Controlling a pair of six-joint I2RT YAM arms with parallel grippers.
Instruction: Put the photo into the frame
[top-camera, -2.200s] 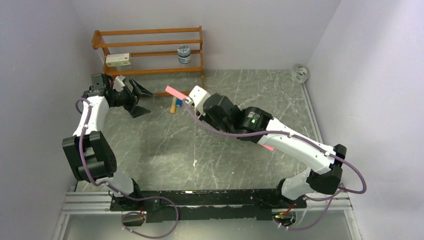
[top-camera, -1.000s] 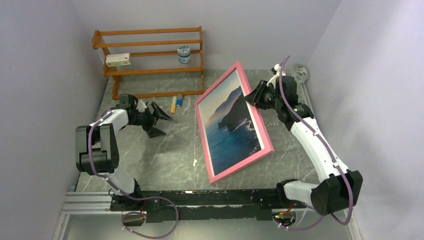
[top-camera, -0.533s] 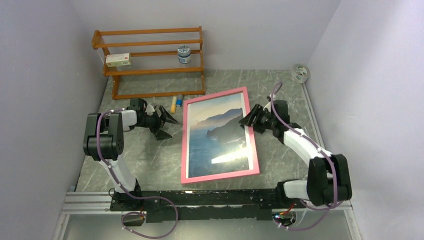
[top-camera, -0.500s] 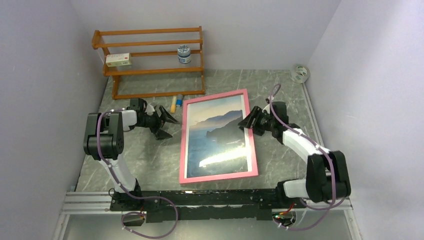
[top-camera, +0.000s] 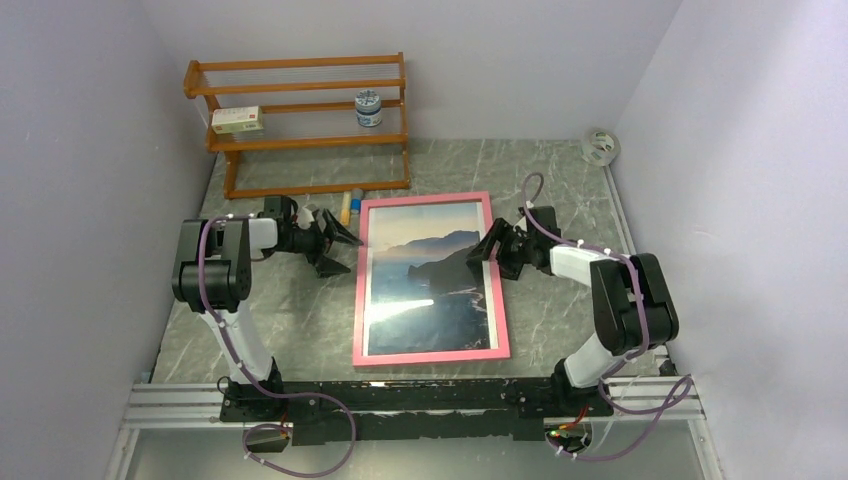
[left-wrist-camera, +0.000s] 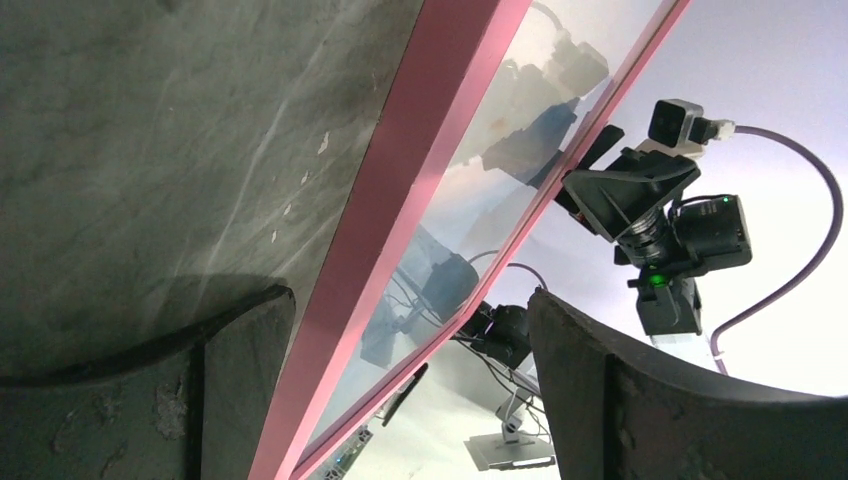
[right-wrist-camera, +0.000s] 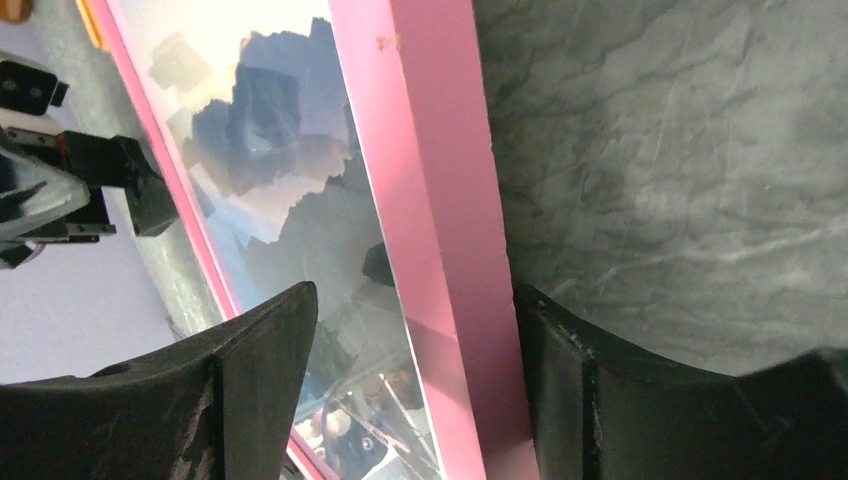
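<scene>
Between my arms the frame (top-camera: 361, 290) now lies flat on the bench (top-camera: 290, 320), photo (top-camera: 428, 285) face up inside it; a second ago it stood tilted. My right gripper (top-camera: 489, 254) spreads wide astride its right border, left gripper (top-camera: 340, 252) wide beside the left. Task looks finished.

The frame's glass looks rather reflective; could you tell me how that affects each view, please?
Top external: the photo in the frame reads clearly, with a bright streak of glare at lower left. Left wrist: the glass mirrors dark machinery and pale wall, masking most of the print. Right wrist: bright glare and dark reflections cover it.
</scene>
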